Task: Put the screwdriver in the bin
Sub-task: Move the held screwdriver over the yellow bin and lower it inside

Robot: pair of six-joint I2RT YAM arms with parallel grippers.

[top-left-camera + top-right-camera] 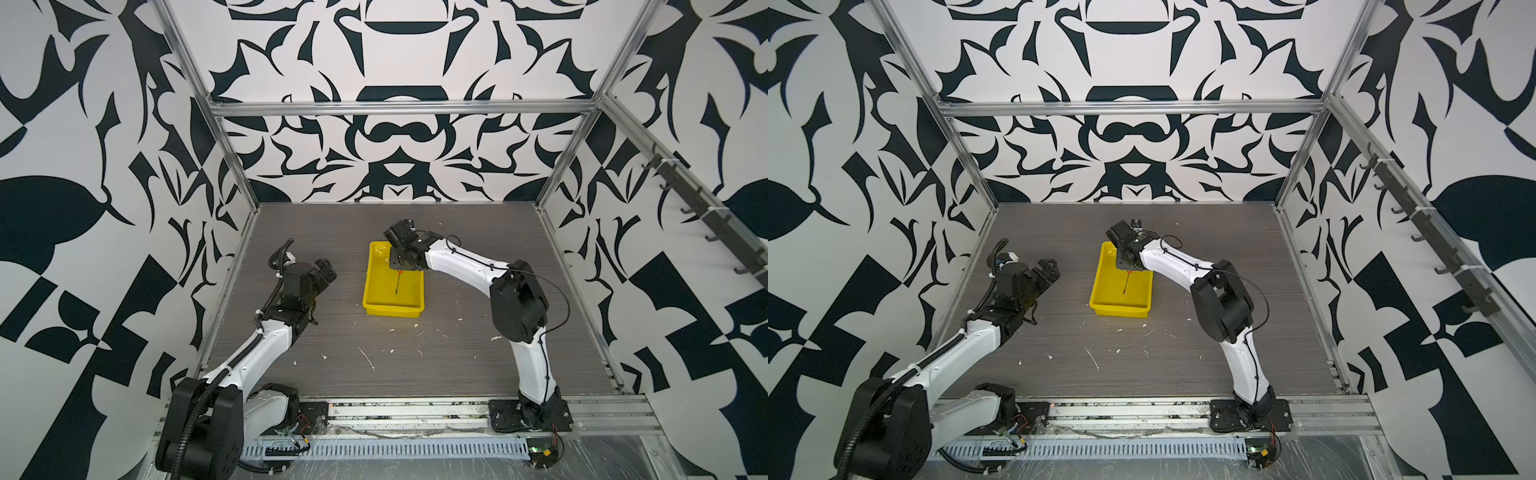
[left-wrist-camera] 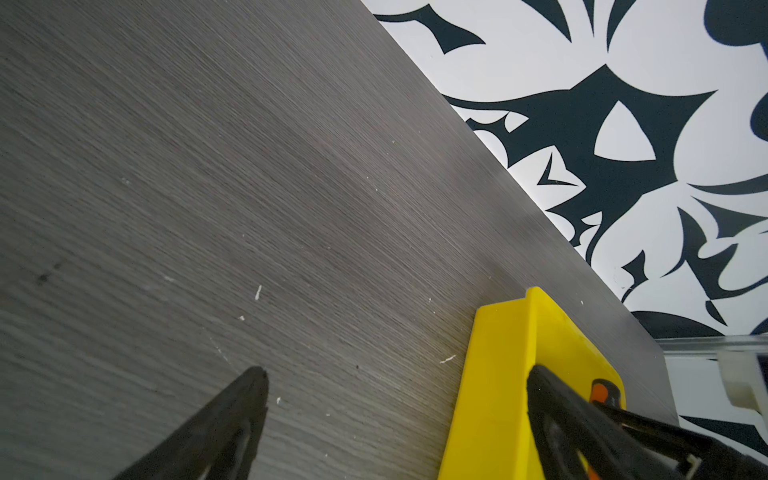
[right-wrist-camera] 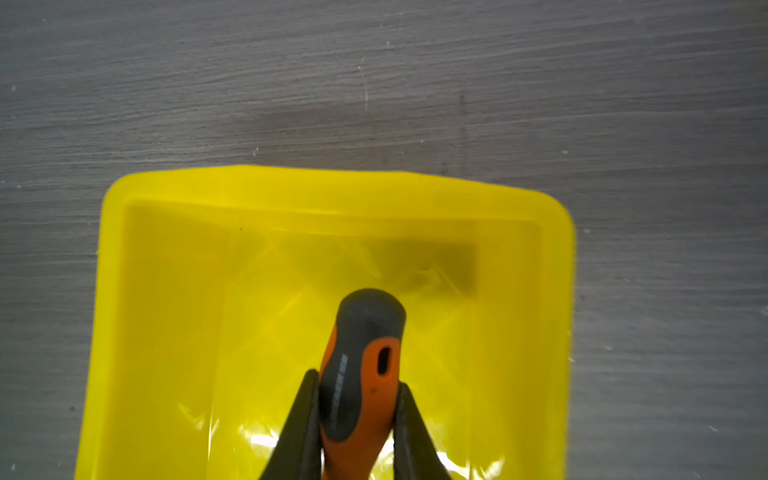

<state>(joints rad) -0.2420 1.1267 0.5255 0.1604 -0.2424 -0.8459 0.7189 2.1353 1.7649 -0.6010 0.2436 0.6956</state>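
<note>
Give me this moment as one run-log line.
right gripper: shut on screwdriver | screwdriver: above bin | left gripper: open, beside bin | release: not yet

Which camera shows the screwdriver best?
The right wrist view: the screwdriver handle shows at its lower middle, pinched by the right end effector. Both top views show only its thin shaft over the bin. The left wrist view catches an orange sliver.

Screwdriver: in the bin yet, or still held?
Still held. The right gripper is shut on the screwdriver handle, over the bin; whether the tip touches the floor is unclear.
</note>
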